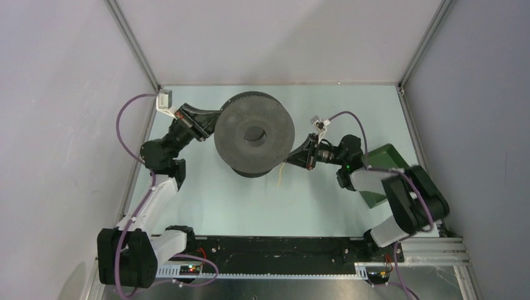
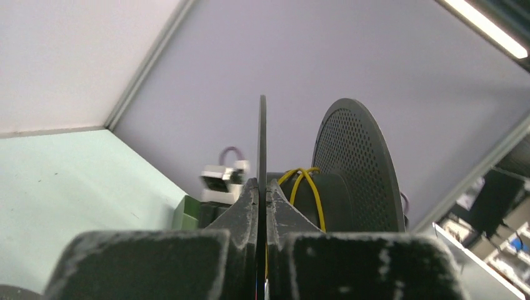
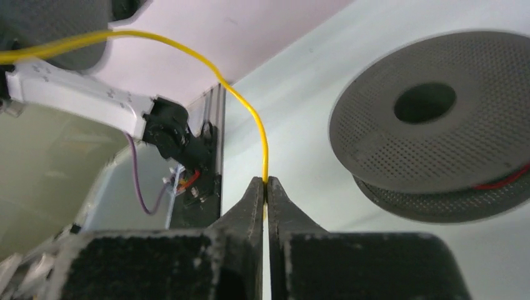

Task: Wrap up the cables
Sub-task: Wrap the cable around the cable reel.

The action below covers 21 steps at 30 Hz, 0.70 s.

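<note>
My left gripper (image 2: 262, 184) is shut on the thin rim of a dark grey spool (image 1: 275, 125) and holds it tilted on edge at mid-table. A yellow cable (image 2: 306, 178) loops around that spool's hub. From the hub the yellow cable (image 3: 250, 112) arcs down into my right gripper (image 3: 265, 182), which is shut on it right at the fingertips. In the top view the right gripper (image 1: 292, 156) sits just right of the held spool, with a yellow tail (image 1: 281, 176) hanging below it. A second spool (image 3: 431, 125) lies flat on the table, with red cable (image 3: 503, 180) in its groove.
A green box (image 1: 381, 165) sits at the table's right side under the right arm. White enclosure walls and metal frame posts (image 1: 134, 44) close in the table on three sides. Purple arm hoses (image 1: 125, 125) loop beside the left arm.
</note>
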Motion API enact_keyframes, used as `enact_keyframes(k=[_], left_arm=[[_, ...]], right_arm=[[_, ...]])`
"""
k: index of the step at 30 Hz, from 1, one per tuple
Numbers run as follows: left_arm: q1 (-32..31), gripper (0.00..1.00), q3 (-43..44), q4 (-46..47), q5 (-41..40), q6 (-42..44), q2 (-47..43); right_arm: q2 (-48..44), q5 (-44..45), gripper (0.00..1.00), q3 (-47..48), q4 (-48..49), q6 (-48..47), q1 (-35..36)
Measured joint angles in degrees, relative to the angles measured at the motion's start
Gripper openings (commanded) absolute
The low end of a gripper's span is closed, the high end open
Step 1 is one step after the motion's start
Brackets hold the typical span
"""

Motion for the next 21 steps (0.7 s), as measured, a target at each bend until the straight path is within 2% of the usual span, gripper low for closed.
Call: enact_keyframes(k=[3,5,8,14,21], left_arm=[[0.13,0.00,-3.61,-1.29,-5.44,0.46,-1.14],[0.11,0.00,-5.53,-4.59,-9.35,1.84,-2.47],[0.02,0.00,-6.60,-11.28,-14.71,5.05,-5.09],[-0.96,0.00,-6.60,-24.70,-24.48,12.44,-12.13],[-1.14,0.00,-6.60,-32.15,-29.14,16.81,-15.15]], right_arm=[[-11.43,8.44,0.00,-0.20,-14.67,-9.53,5.31],[-19.45,15.08,0.00,0.61,-24.41,-16.92,10.84],[-26.53,23.69,0.00,3.43,-35.26,-25.77,18.27],[-29.53,42.47,0.00,12.07,-56.28,-37.53,27.56],[-28.68,55.19,0.00,16.46,-69.00,-39.89,31.80]])
